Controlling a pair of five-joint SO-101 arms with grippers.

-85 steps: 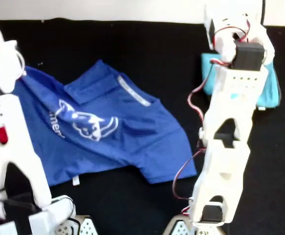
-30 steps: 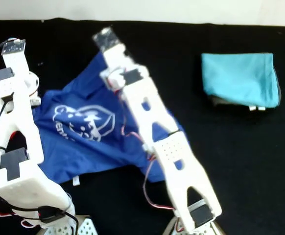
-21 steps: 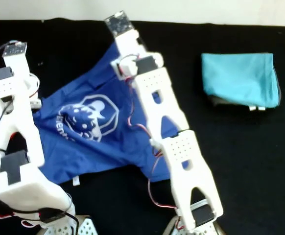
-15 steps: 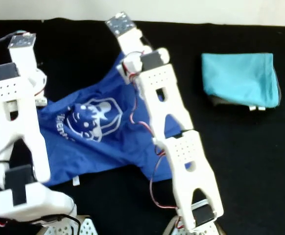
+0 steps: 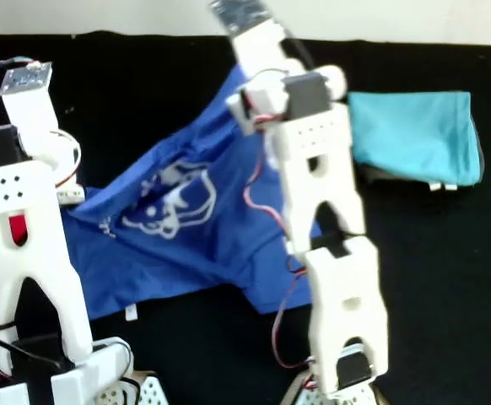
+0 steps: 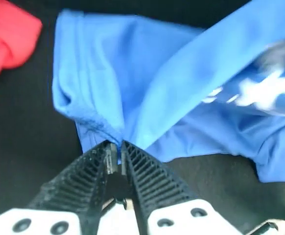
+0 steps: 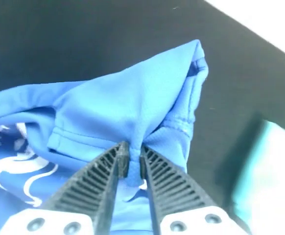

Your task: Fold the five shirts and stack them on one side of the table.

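A blue shirt (image 5: pixel 178 224) with a white print is stretched between both arms above the black table. My left gripper (image 6: pixel 116 149) is shut on a bunched edge of the blue shirt (image 6: pixel 147 93) at the table's left side, where the left arm (image 5: pixel 26 169) stands. My right gripper (image 7: pixel 131 155) is shut on another corner of the blue shirt (image 7: pixel 123 112), held up near the table's far middle below the right arm (image 5: pixel 300 110). A folded teal shirt (image 5: pixel 414 135) lies at the far right on a dark folded piece.
A red garment (image 6: pixel 8 36) lies beside the blue shirt at the left; a red patch (image 5: pixel 18 229) shows behind the left arm. The black table (image 5: pixel 448 278) is bare at the front right. The teal fabric (image 7: pixel 260 181) is close to the right gripper.
The right arm swung from the teal stack to the blue shirt, took hold of a corner and lifted it up and to the right. The shirt now stretches between both grippers.
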